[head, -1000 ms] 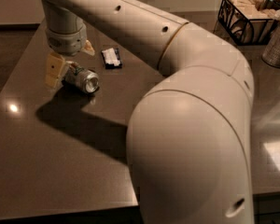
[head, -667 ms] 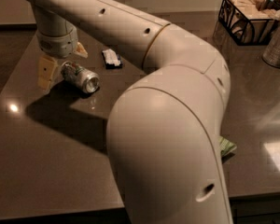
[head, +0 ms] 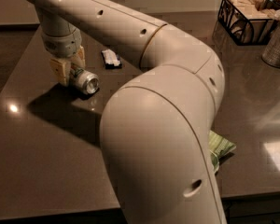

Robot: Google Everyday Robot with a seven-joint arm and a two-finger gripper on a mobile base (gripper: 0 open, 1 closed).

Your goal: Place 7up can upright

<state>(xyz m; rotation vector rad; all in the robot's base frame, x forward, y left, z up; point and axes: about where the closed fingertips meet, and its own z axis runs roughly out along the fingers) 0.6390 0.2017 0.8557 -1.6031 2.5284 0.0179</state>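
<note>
The gripper (head: pixel 71 71) is low over the far left part of the dark counter (head: pixel 37 171), pointing straight down from its grey wrist. The 7up can (head: pixel 87 82) lies on its side there. Its shiny round end faces the camera and juts out to the right of the gripper. The jaws are closing around the can's body, with one pale yellow finger (head: pixel 60 72) on the left and the other behind it. The can's lower edge looks to be touching the counter, and a dark shadow spreads beneath can and gripper.

Just to the right, a little farther back and apart from the can, lies a small dark packet (head: pixel 111 59) with a white patch. The big cream arm (head: pixel 177 125) sweeps in from the top left, bends and fills the foreground. From behind its lower right side peeks a green snack bag (head: pixel 220 148), flat on the counter and well apart from the can. At the far right corner stands a black wire basket (head: pixel 245 20) with things in it. Beside it, at the picture's edge, is a silvery mesh-like container (head: pixel 277 50).
</note>
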